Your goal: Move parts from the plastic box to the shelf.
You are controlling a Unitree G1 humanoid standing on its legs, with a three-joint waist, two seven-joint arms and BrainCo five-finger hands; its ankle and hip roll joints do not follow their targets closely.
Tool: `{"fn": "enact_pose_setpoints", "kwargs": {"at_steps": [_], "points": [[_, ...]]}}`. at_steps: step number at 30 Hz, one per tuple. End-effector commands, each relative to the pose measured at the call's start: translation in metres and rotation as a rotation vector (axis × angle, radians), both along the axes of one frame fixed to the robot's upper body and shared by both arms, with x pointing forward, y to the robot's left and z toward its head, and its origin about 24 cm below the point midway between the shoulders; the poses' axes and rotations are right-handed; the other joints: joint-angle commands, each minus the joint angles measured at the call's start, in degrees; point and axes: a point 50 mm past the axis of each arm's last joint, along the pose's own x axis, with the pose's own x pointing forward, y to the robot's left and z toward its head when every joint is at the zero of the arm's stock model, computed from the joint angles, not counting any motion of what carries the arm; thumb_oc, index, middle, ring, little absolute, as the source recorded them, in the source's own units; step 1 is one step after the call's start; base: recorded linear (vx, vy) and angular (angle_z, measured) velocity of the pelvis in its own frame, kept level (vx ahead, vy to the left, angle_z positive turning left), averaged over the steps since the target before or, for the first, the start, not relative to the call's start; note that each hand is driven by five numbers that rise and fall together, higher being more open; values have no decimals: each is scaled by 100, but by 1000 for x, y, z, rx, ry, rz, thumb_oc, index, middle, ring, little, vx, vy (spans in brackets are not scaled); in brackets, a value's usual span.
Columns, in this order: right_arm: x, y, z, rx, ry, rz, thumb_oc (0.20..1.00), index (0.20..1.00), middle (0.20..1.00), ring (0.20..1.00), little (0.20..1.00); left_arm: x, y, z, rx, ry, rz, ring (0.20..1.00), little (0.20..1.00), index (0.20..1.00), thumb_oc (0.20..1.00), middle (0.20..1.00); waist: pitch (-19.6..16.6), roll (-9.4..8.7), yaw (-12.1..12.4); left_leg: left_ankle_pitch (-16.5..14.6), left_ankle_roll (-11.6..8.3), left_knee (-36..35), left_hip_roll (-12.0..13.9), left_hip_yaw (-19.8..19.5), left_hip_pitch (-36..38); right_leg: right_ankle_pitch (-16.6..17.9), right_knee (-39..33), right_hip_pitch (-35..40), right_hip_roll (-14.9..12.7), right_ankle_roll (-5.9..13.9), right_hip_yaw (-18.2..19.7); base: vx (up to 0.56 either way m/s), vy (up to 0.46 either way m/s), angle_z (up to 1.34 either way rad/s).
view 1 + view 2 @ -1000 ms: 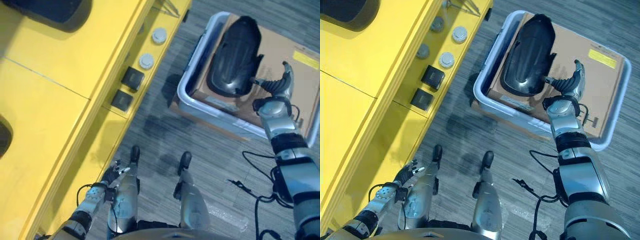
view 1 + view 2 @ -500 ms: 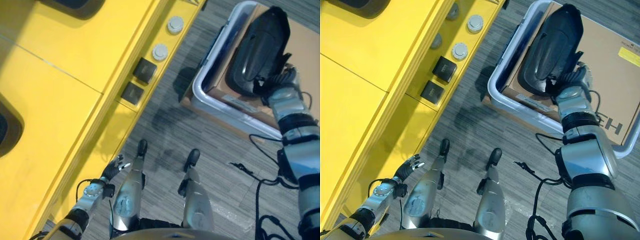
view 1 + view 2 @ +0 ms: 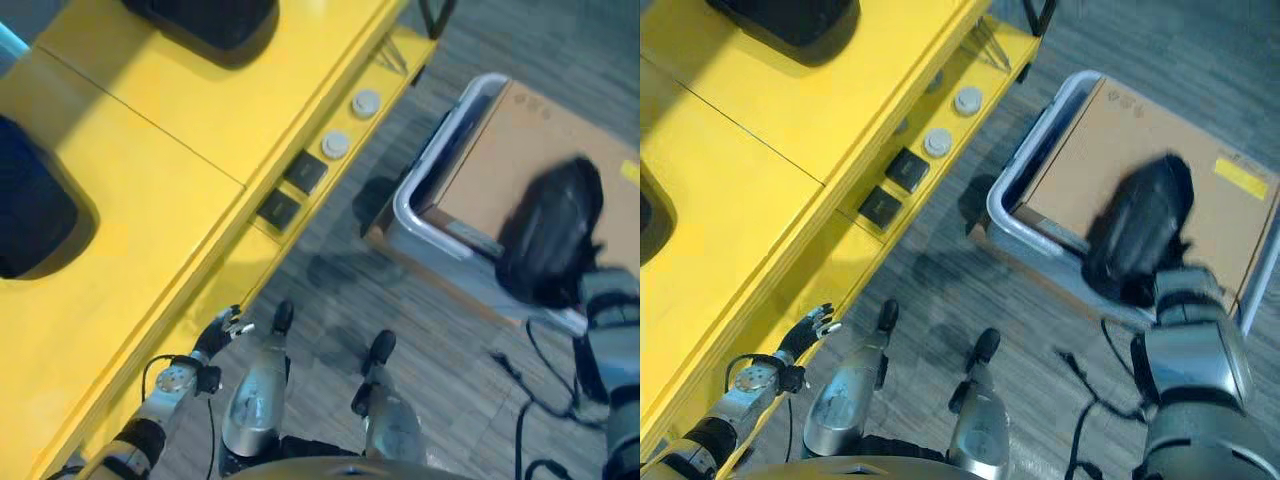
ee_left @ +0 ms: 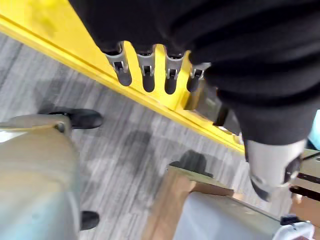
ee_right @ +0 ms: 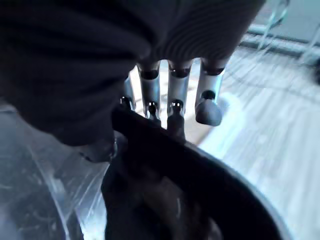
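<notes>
One black moulded part (image 3: 1137, 240) is gripped at its near rim by the right hand (image 5: 172, 107), fingers curled over the edge, above the plastic box (image 3: 1025, 215) at three o'clock. It looks rigid, glossy and bulky yet probably light, so a rim hold could let it swing or slip. Motion blur obscures its outline and the thumb; the left hand (image 4: 150, 70), fingers relaxed and empty, hangs by the yellow shelf (image 3: 190, 130) at seven o'clock.
</notes>
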Motion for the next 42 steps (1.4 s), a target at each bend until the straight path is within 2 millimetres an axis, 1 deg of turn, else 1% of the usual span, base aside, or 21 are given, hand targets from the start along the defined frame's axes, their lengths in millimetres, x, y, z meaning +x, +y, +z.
{"fn": "enact_pose_setpoints", "kwargs": {"at_steps": [1,4,5,6,10,11,12,14,15,16,17,18,20,21,22,25,27,29,32,38,42], "points": [[-21,-28,17,-192,0,2,200,200,200,200,200,-18,-8,-12,-2,61,-53,1000,1000,1000,1000,1000,-473,112,-155,5,166,-159,-133,169,135,-459,349,148,147,103,-114,58,-87,2],[-22,-26,12,-225,-58,42,200,200,200,200,200,-18,-8,-9,-31,52,-33,1000,1000,1000,1000,1000,-709,35,-211,23,137,-302,-72,258,349,-424,254,300,182,129,-98,48,-58,-11],[-26,-25,6,-295,-85,98,200,200,200,200,200,-11,-9,1,-45,25,-16,1000,1000,1000,1000,1000,-975,-35,-291,42,105,-483,14,380,601,-396,165,462,221,159,-86,76,-87,-17],[-27,-23,4,-324,-98,128,200,200,200,200,200,-8,-9,6,-57,17,-15,1000,1000,1000,1000,1000,-1066,-70,-312,59,101,-552,33,413,685,-379,128,517,240,166,-70,111,-109,-16],[-11,-1,17,-515,-180,316,200,200,200,200,200,10,-20,35,-159,-11,-18,1000,1000,1000,1000,1000,-1529,-214,-551,50,88,-728,135,635,1021,-374,51,723,327,148,50,50,-56,-14],[-11,1,17,-525,-183,327,200,200,200,200,200,10,-20,36,-161,-10,-20,1000,1000,1000,1000,1000,-1541,-220,-552,45,88,-730,138,643,1032,-378,50,732,331,146,54,0,-30,-25],[-7,6,24,-572,-218,375,200,200,200,200,200,13,-26,43,-189,-26,-38,1000,1000,1000,1000,1000,-1617,-242,-609,28,93,-750,154,693,1094,-394,44,775,354,135,83,-21,-25,-26],[11,29,52,-691,-304,523,200,200,200,200,200,25,-39,66,-248,-72,-93,1000,1000,1000,1000,1000,-1764,-277,-767,-13,109,-785,185,783,1242,-442,43,880,399,122,164,-47,-27,-21],[13,33,56,-714,-325,547,200,200,200,200,200,27,-41,69,-260,-80,-106,1000,1000,1000,1000,1000,-1780,-283,-794,-16,111,-789,188,798,1261,-446,42,894,405,121,178,-50,-16,-25],[23,48,72,-769,-368,624,200,200,200,200,200,30,-48,75,-291,-82,-128,1000,1000,1000,1000,1000,-1836,-299,-883,-34,120,-791,201,841,1313,-468,45,934,421,113,223,-42,-8,-24],[27,58,82,-799,-401,673,200,200,200,200,200,32,-52,78,-316,-71,-150,1000,1000,1000,1000,1000,-1867,-307,-939,-47,129,-791,207,873,1348,-482,44,962,430,111,248,-26,-2,-14],[27,61,84,-807,-406,685,200,200,200,200,200,32,-53,79,-321,-66,-152,1000,1000,1000,1000,1000,-1868,-307,-949,-51,130,-791,209,882,1360,-485,45,972,432,111,254,-25,14,-13],[37,95,110,-902,-494,848,200,200,200,200,200,33,-70,80,-390,16,-163,1000,1000,1000,1000,1000,-1948,-309,-1116,-82,152,-791,225,969,1464,-532,61,1041,457,99,331,-16,26,-21],[37,97,112,-902,-503,855,200,200,200,200,200,34,-71,80,-395,22,-169,1000,1000,1000,1000,1000,-1947,-308,-1126,-89,155,-791,227,973,1479,-541,64,1052,460,97,335,-10,21,-19],[42,114,123,-945,-554,935,200,200,200,200,200,34,-81,80,-439,62,-184,1000,1000,1000,1000,1000,-1978,-311,-1181,-109,171,-791,228,994,1525,-575,75,1090,476,86,366,-10,11,-18],[47,139,139,-1011,-641,1060,200,200,200,200,200,36,-101,83,-552,125,-209,1000,1000,1000,1000,1000,-2018,-310,-1241,-149,189,-791,234,1025,1600,-620,81,1150,479,94,376,-17,7,-16],[50,149,144,-1021,-678,1103,200,200,200,200,200,37,-109,84,-597,147,-211,1000,1000,1000,1000,1000,-2039,-309,-1267,-161,190,-791,235,1040,1625,-626,78,1166,483,100,391,-3,4,-3],[53,170,155,-1013,-780,1201,200,200,200,200,200,37,-127,89,-745,191,-257,1000,1000,1000,1000,1000,-2086,-298,-1326,-189,182,-791,241,1068,1659,-644,72,1187,487,116,418,0,0,0],[55,194,161,-998,-857,1319,200,200,200,200,200,40,-146,102,-918,178,-310,1000,1000,1000,1000,1000,-2129,-283,-1392,-218,175,-791,241,1092,1674,-651,67,1182,491,130,454,-11,41,-5],[65,229,157,-913,-901,1472,200,200,200,200,200,47,-165,132,-1016,35,-399,1000,1000,1000,1000,1000,-2127,-287,-1369,-223,168,-791,248,1085,1669,-639,60,1164,488,139,470,-18,40,-7],[69,246,152,-861,-921,1544,200,200,200,200,200,50,-171,138,-1054,23,-365,1000,1000,1000,1000,1000,-2096,-292,-1319,-208,168,-789,243,1046,1653,-629,68,1157,483,136,444,-21,28,-3]]}}
